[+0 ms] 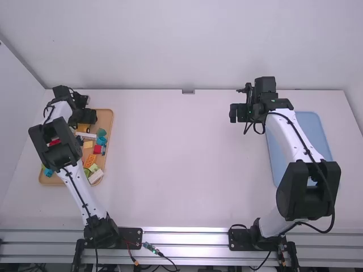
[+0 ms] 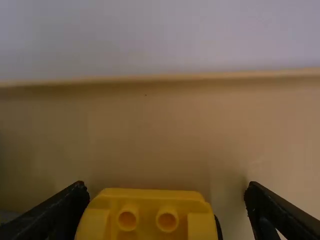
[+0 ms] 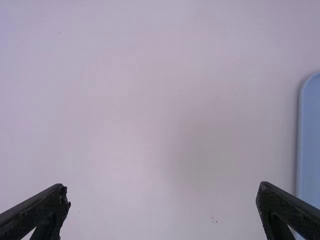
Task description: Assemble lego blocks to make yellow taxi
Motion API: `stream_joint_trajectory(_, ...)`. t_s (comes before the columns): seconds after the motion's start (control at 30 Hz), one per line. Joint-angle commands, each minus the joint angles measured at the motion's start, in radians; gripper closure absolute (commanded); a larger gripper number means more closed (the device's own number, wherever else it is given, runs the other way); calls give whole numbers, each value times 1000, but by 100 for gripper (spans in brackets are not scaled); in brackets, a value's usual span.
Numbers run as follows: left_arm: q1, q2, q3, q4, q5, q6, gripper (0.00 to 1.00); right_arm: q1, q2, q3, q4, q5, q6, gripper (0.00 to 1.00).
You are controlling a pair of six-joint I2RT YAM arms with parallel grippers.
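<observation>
Over the far end of the wooden tray (image 1: 108, 117) is my left gripper (image 1: 85, 116), above a yellow block (image 1: 83, 128). In the left wrist view, my left gripper (image 2: 165, 200) stands open, its two fingers on either side of a yellow piece (image 2: 150, 212) with two round studs; a gap shows at the right finger. My right gripper (image 1: 238, 113) is over the table's right part, near the blue tray. In the right wrist view, my right gripper (image 3: 162, 195) is open above bare table, holding nothing.
Loose blocks lie in the wooden tray: a red one (image 1: 97, 149), an orange one (image 1: 89, 161), a white one (image 1: 95, 176) and several others. A blue tray (image 1: 311, 122) lies under the right arm. A wall stands behind the table.
</observation>
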Motion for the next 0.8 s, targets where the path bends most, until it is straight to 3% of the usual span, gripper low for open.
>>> stream_joint_trajectory(0.0,6,15,-32,-16,-64,-6,20,0,5,24,-4,-3,4,1)
stream_joint_trajectory(0.47,4,15,-31,-50,-137,-48,17,0,5,24,-3,-2,3,1)
stream_joint_trajectory(0.77,3,15,-31,-76,-138,-51,34,0,5,24,-3,-2,3,1)
